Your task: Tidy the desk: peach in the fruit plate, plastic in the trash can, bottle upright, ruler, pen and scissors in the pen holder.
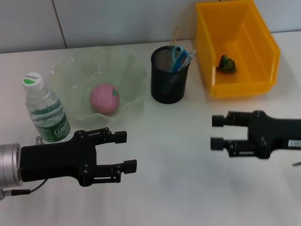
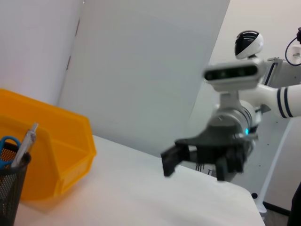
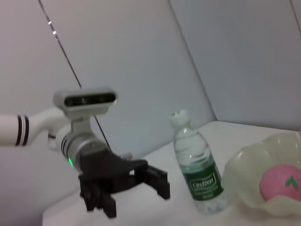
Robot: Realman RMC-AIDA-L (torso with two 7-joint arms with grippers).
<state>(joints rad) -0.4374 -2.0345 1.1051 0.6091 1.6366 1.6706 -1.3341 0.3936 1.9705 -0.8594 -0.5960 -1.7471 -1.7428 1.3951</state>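
Note:
The pink peach (image 1: 104, 98) lies in the pale green fruit plate (image 1: 136, 70). A green piece of plastic (image 1: 227, 63) rests inside the yellow trash can (image 1: 240, 87). Upright at the far left stands the bottle (image 1: 44, 110). The black mesh pen holder (image 1: 168, 87) holds the ruler (image 1: 175, 34), blue-handled scissors (image 1: 176, 52) and pen (image 1: 187, 59). My left gripper (image 1: 126, 151) hovers open in front of the plate, holding nothing. To the right, in front of the trash can, my right gripper (image 1: 217, 132) is open too. The right wrist view shows the bottle (image 3: 197, 169) and peach (image 3: 280, 181).
White table (image 1: 169, 188) with a grey wall behind it. The trash can (image 2: 51, 150) and pen holder (image 2: 9, 188) appear in the left wrist view, with the right gripper (image 2: 195, 165) beyond. The left gripper (image 3: 136, 197) shows in the right wrist view.

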